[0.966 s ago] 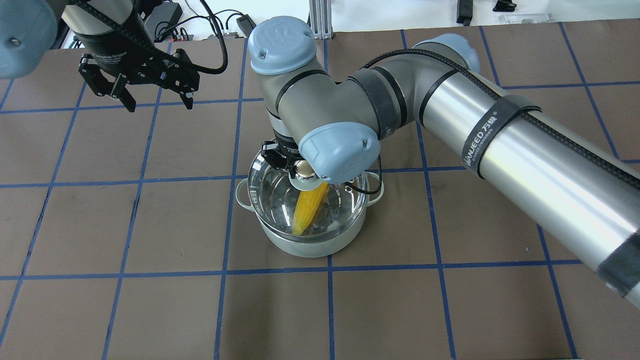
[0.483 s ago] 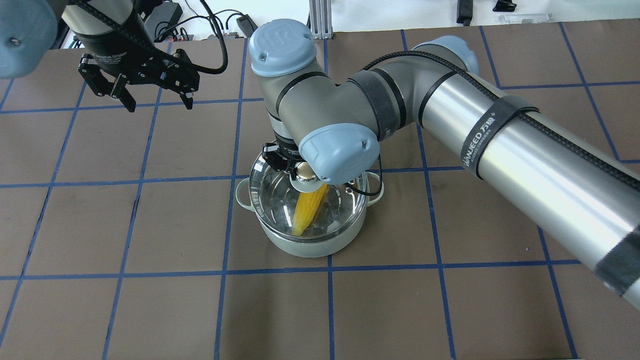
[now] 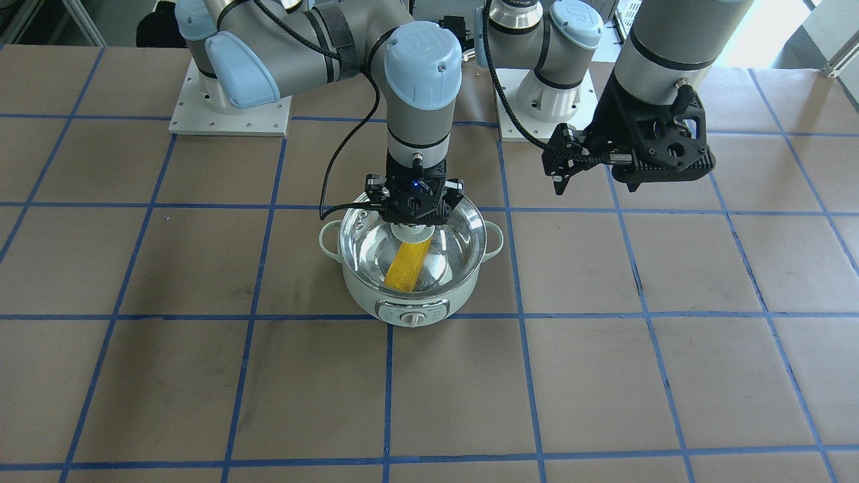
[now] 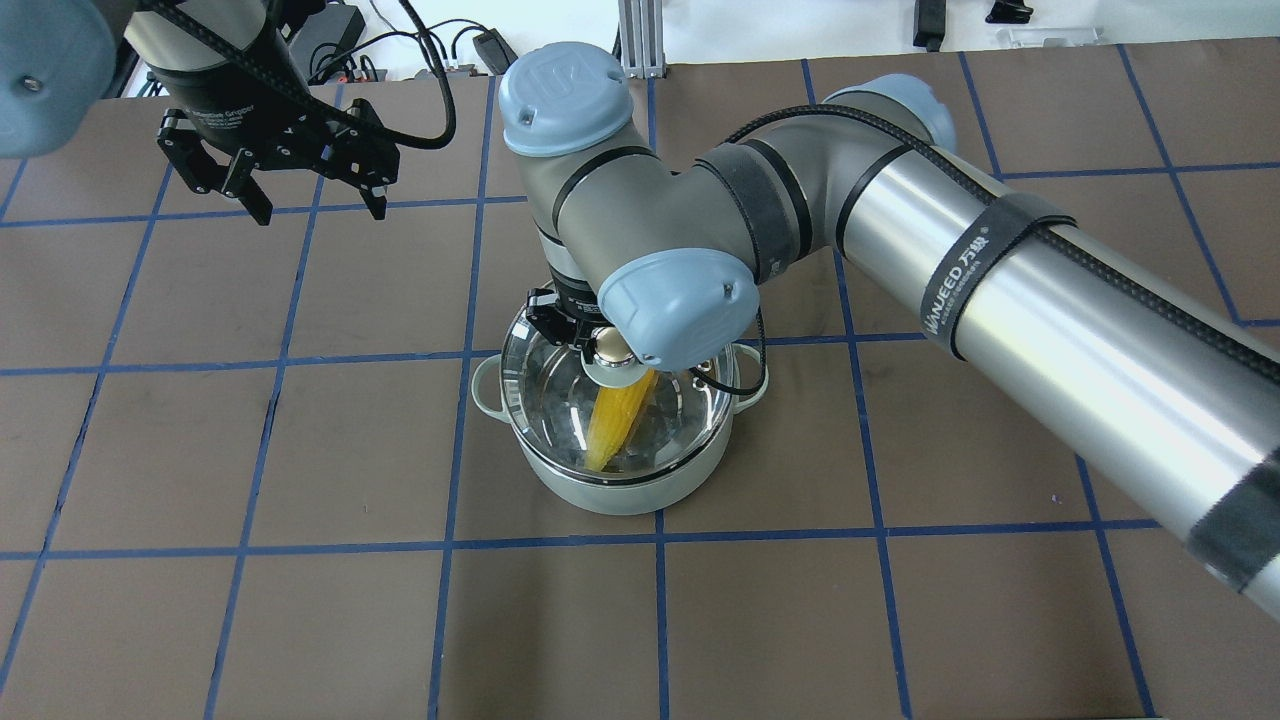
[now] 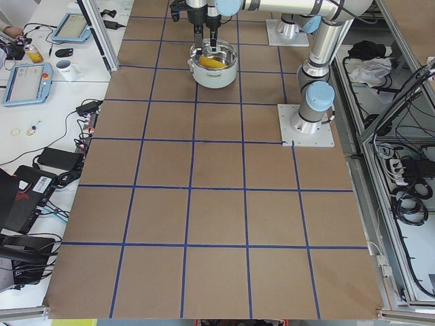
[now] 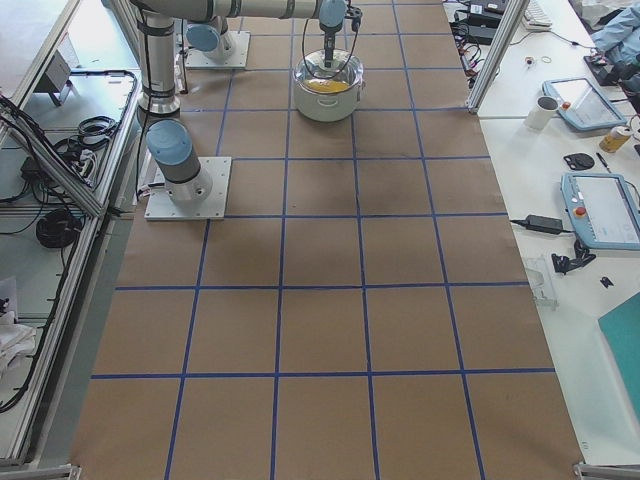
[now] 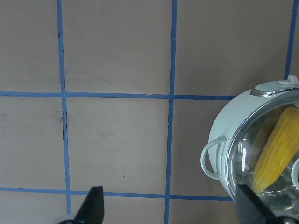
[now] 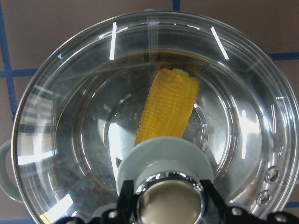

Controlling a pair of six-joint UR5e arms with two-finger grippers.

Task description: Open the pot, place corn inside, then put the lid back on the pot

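The pale mint-green pot [image 4: 610, 492] stands at mid-table, its control panel [image 3: 411, 313] facing away from the robot. The yellow corn [image 4: 615, 425] lies slanted inside it and also shows in the front view [image 3: 407, 263] and through the glass in the right wrist view [image 8: 170, 105]. My right gripper [image 4: 606, 348] is shut on the knob of the glass lid [image 4: 555, 400]. It holds the lid level over the pot's mouth, at or just above the rim. My left gripper [image 4: 320, 212] is open and empty, hovering above the table at the back left.
The brown table mat [image 4: 300, 600] has a blue tape grid. The right arm's elbow and forearm [image 4: 1000, 300] reach over the table's right half. Cables and power bricks [image 4: 330, 40] lie beyond the table's far edge.
My right gripper has lowered the lid a little onto the pot's mouth. The left arm has not moved.
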